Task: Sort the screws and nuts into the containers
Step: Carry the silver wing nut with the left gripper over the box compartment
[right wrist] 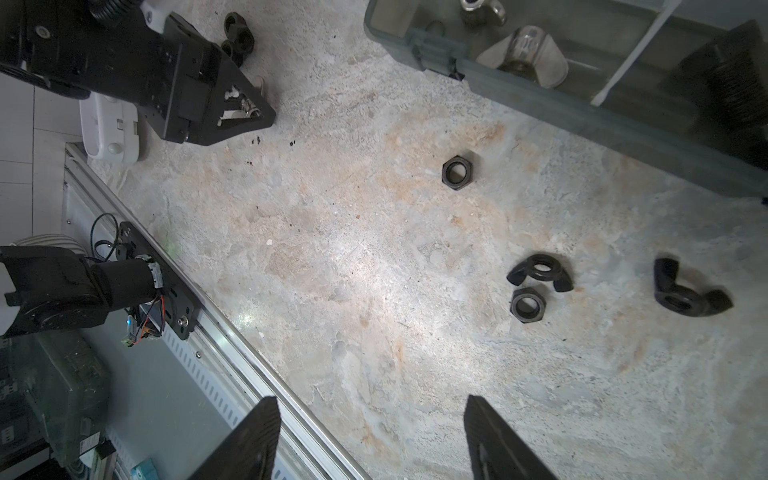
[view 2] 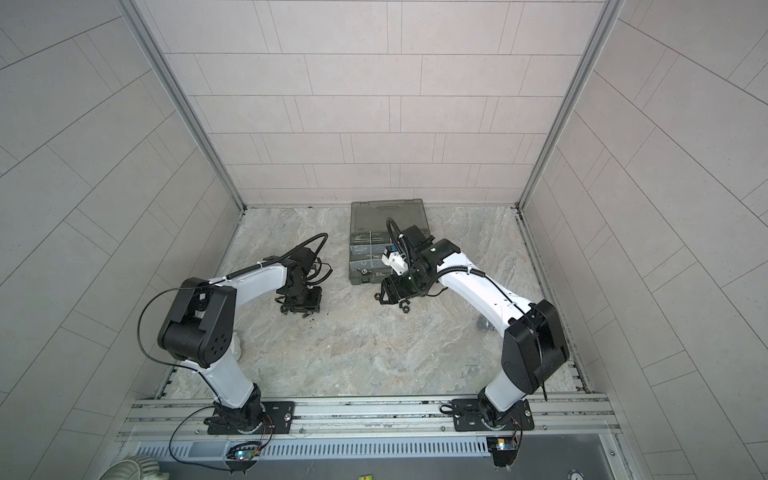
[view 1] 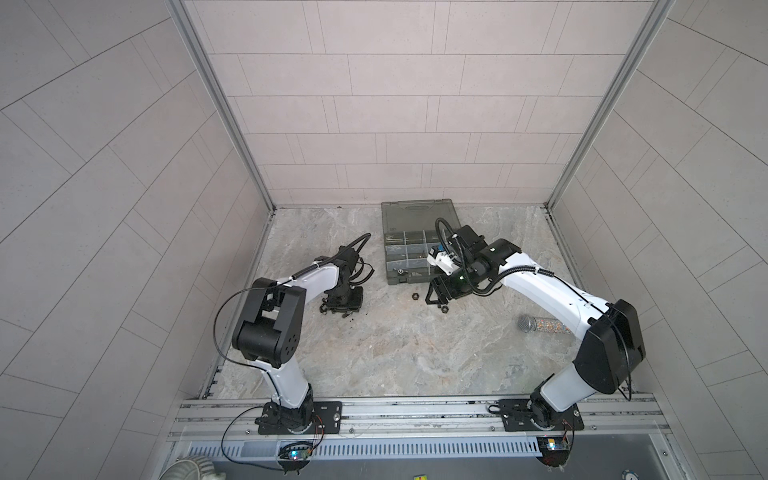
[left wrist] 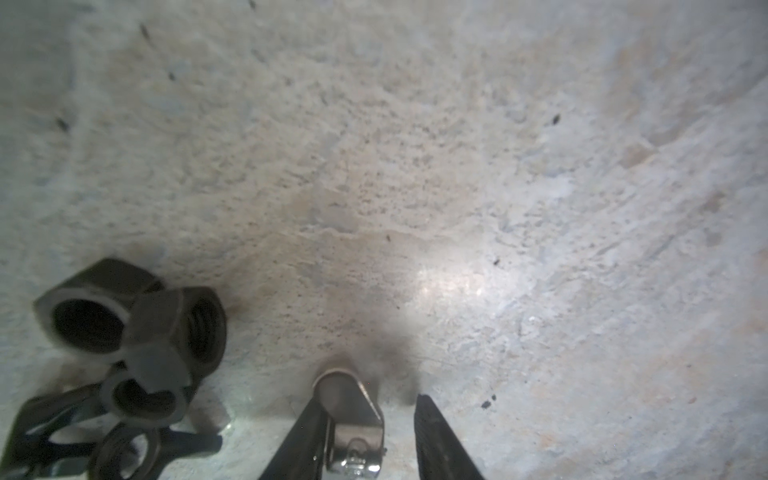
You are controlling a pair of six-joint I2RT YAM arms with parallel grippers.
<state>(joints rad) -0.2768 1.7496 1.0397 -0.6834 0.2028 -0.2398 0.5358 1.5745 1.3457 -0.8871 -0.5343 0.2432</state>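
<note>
Silvery wing nut (left wrist: 351,419) needs centring between the left gripper's (left wrist: 372,401) fingers (left wrist: 436,436) before squeezing, jaws meeting its wings squarely. It is lying on the table (left wrist: 415,166), touching one finger, the other standing just apart: released, not clamping. Right gripper (right wrist: 370,401) is hanging spread, empty.

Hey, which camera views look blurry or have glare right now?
Left wrist view: the black nuts are soft and close, with a glare patch on the tabletop. Right wrist view: the hex nut is sharp, mild glare mid-table. Both top views: wall seams are crisp.
</note>
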